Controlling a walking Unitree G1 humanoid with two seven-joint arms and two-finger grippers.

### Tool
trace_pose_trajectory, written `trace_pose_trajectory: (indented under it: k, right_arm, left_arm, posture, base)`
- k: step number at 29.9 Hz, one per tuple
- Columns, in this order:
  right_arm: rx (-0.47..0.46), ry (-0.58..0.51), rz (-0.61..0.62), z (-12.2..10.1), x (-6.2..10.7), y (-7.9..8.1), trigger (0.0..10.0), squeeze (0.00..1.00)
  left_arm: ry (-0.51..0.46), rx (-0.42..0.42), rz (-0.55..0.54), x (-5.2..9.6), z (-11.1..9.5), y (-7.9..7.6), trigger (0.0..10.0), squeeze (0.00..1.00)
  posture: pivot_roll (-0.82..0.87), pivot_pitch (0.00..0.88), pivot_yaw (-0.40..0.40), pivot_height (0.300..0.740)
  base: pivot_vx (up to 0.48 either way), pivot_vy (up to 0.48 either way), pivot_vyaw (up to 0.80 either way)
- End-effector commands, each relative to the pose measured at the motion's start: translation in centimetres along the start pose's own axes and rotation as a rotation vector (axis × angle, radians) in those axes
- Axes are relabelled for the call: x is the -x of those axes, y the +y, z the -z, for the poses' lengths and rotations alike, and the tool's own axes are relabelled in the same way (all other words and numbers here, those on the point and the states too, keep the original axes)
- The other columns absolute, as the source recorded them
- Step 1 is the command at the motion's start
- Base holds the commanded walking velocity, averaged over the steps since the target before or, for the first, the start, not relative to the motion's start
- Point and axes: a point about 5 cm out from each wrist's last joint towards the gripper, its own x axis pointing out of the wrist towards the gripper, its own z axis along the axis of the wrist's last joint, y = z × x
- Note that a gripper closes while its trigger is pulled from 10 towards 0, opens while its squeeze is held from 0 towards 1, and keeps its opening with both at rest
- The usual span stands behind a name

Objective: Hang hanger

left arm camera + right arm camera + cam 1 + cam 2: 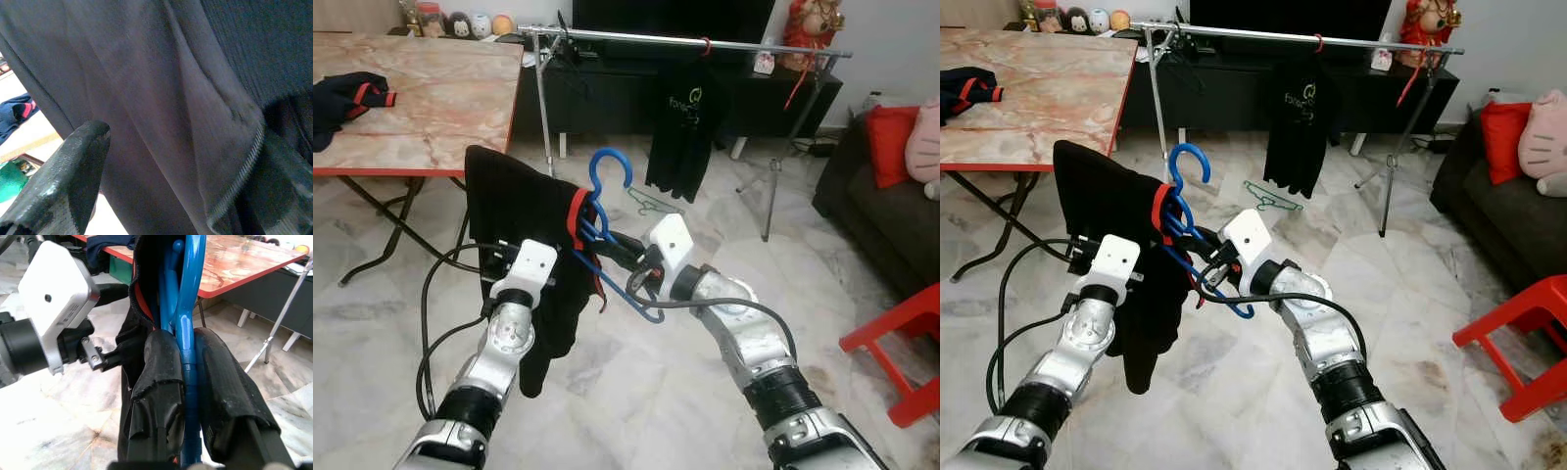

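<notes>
A blue hanger [607,168] carries a black garment [519,211] with a red collar, held up in front of me. My right gripper [188,367] is shut on the hanger's blue shoulder below the hook. In the left wrist view my left gripper [183,142] is open under the garment, its fingers [73,171] wide apart with dark cloth draped between them and over the far one. The metal clothes rail [636,37] stands further ahead across the floor. A black T-shirt [680,127] hangs on it from a red hanger.
A marble-top table [431,108] with dark clothing [347,98] stands at my left. A green hanger [651,204] lies on the floor before the rail. At my right are a dark sofa [876,196] and a red stool [911,343].
</notes>
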Motion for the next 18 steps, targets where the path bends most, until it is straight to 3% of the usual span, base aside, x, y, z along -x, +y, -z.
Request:
trace_pose_trajectory:
  k: [1,8,9,10,11,12,18]
  right_arm:
    - [0.011,-0.047,-0.006,-1.1,0.1,0.0,0.0,0.00]
    - [0.003,-0.045,-0.025,-1.0,0.1,0.4,0.0,0.00]
    - [0.002,-0.042,-0.028,-0.9,0.1,0.5,0.0,0.00]
    - [0.002,-0.041,-0.029,-0.9,0.1,0.5,0.0,0.00]
    - [0.002,-0.041,-0.029,-0.9,0.1,0.5,0.0,0.00]
    - [0.002,-0.036,-0.029,-0.9,0.1,0.5,0.0,0.00]
    - [0.000,-0.029,-0.024,-0.7,0.2,0.5,0.0,0.00]
  left_arm:
    - [-0.007,-0.027,-0.007,-0.2,-0.3,-0.3,10.0,0.00]
    - [0.018,-0.044,-0.146,-0.6,-0.1,1.0,10.0,0.00]
    - [0.012,-0.045,-0.166,-0.7,-0.2,1.3,9.6,0.00]
    - [0.010,-0.044,-0.168,-0.7,-0.2,1.3,7.0,0.00]
    - [0.010,-0.044,-0.168,-0.7,-0.2,1.3,7.0,0.00]
    - [0.009,-0.043,-0.169,-0.7,-0.2,1.3,0.1,0.00]
    - [0.006,-0.041,-0.163,-0.6,-0.2,1.2,0.0,0.00]
  posture:
    - [-0.01,0.000,-0.139,0.740]
    - [-0.02,0.000,-0.142,0.740]
    - [-0.02,0.000,-0.142,0.740]
    - [-0.01,0.000,-0.145,0.740]
    - [-0.01,0.000,-0.145,0.740]
    - [-0.01,0.000,-0.144,0.740]
    - [-0.01,0.000,-0.143,0.740]
  base:
    - [0.000,0.000,0.00]
    - [0.000,0.000,0.00]
    - [0.000,0.000,0.00]
    - [0.000,0.000,0.00]
    - [0.000,0.000,0.00]
    - [0.000,0.000,0.00]
    - [0.000,0.000,0.00]
